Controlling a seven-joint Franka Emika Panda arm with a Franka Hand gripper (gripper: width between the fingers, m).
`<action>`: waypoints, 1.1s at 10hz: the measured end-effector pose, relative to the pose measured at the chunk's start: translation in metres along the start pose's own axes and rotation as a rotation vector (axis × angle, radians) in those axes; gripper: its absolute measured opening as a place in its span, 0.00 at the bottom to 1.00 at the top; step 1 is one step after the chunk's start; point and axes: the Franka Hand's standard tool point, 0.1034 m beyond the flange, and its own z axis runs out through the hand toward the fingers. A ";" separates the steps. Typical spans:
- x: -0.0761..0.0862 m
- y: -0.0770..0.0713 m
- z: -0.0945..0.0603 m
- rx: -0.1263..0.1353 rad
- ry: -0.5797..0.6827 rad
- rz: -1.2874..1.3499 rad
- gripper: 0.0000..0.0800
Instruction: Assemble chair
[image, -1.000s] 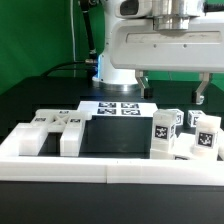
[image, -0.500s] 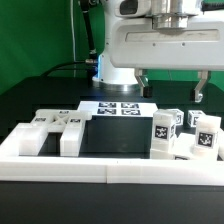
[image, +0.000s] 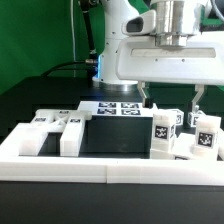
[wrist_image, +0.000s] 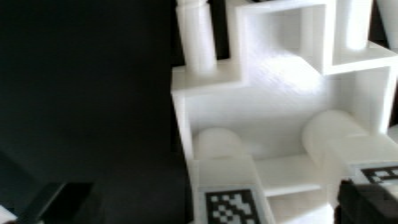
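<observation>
Exterior view: the gripper (image: 170, 97) hangs at 1 o'clock with its jaws spread wide. I see nothing between them, and it is clear above the parts. The chair parts (image: 55, 130) sit inside the low white wall (image: 110, 168): a slotted block at 9 o'clock and tagged cubes (image: 167, 125) at 3 o'clock, under the fingers. The marker board (image: 118, 108) lies at centre, behind them.

Wrist view: a white frame piece (wrist_image: 267, 100) shows close and blurred, with a tag (wrist_image: 231, 205) on a neighbouring part. The black table (wrist_image: 80, 90) lies alongside.

The white arm (image: 113, 45) holds its gripper (image: 170, 98) pointing straight down, jaws spread wide apart
</observation>
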 end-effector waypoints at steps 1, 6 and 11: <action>-0.006 0.001 0.008 -0.014 -0.010 -0.009 0.81; -0.014 0.009 0.046 -0.056 -0.005 -0.035 0.81; 0.002 0.014 0.055 -0.064 0.004 -0.066 0.71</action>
